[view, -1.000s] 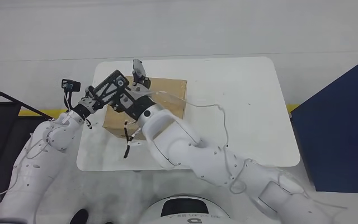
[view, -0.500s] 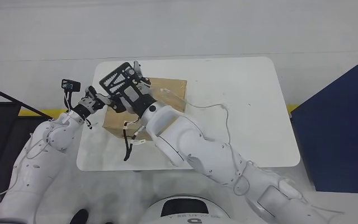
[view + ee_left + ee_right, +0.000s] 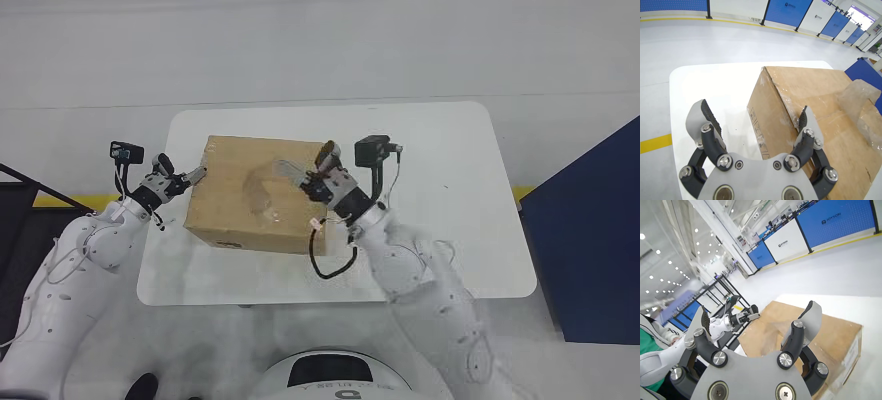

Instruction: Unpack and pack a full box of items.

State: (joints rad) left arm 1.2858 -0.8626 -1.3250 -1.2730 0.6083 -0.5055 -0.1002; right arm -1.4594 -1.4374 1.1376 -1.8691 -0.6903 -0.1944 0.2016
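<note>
A closed brown cardboard box (image 3: 240, 205) lies on the left half of the white table (image 3: 440, 200). Clear tape runs along its top seam (image 3: 785, 102), and a loose curl of clear tape (image 3: 857, 94) stands up from the top (image 3: 282, 170). My left gripper (image 3: 182, 168) is open at the box's left side (image 3: 754, 106), low over the table. My right gripper (image 3: 316, 172) hangs open above the right part of the box top (image 3: 757, 308), holding nothing. The left gripper (image 3: 751, 313) is also visible past it.
The right half of the table is bare, as is a strip at its front (image 3: 250, 280). A blue panel (image 3: 590, 230) stands on the floor to the right of the table. A dark frame (image 3: 20, 195) sits at the left edge.
My right arm has pulled back from across the box's left side to above its right part, uncovering the box top. The left arm has stayed where it was.
</note>
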